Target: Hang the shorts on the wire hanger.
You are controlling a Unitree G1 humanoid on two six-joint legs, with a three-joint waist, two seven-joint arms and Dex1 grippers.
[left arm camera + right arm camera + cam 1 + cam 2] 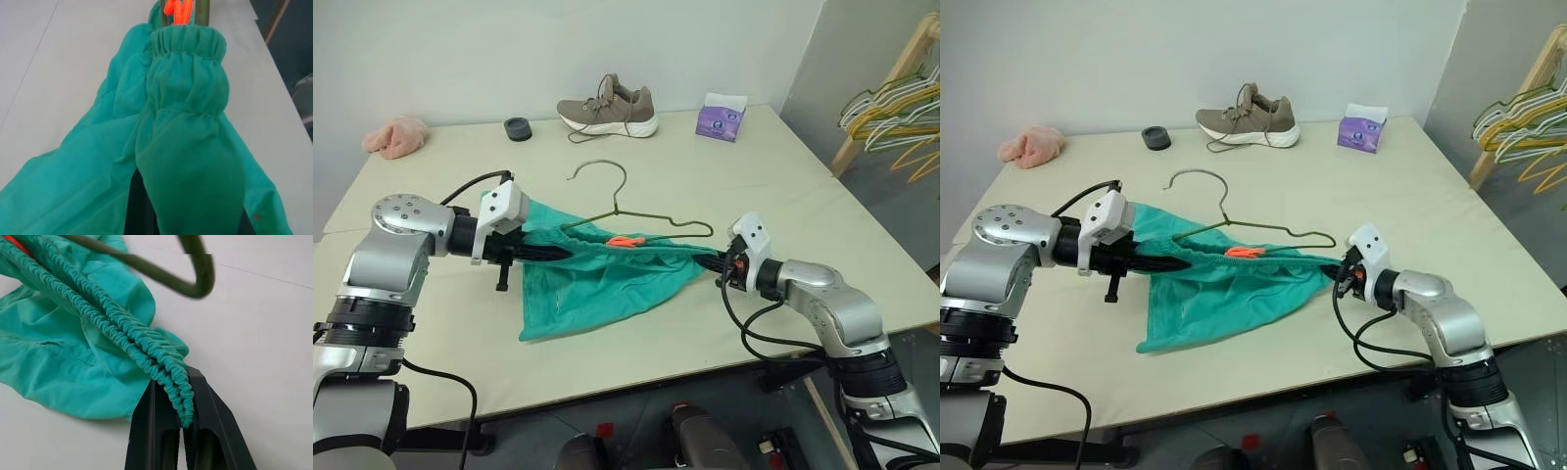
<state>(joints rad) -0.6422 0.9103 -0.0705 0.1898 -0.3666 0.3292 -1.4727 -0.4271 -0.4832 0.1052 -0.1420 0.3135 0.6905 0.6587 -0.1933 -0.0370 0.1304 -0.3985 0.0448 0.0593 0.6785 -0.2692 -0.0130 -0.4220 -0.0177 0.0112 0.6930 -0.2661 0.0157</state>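
The teal shorts [597, 284] hang stretched by the waistband between my two grippers, just above the table, with the legs drooping onto it. My left gripper [558, 253] is shut on the left end of the waistband, and in the left wrist view the fabric [186, 147] drapes over its fingers. At the other end, the gathered waistband [146, 342] is pinched between the black fingers [146, 431] of my right gripper [717, 264]. An orange drawstring end [623, 240] shows mid-waistband. The wire hanger [620, 201] sits partly inside the waistband, raised off the table, hook pointing away.
Along the far edge of the table [783, 186] sit a tan shoe [607, 108], a purple tissue pack [721, 117], a black round object [518, 128] and a pink cloth [396, 137]. A wooden rack with bunched yellow and pale hangers [901, 113] stands off the table's right side.
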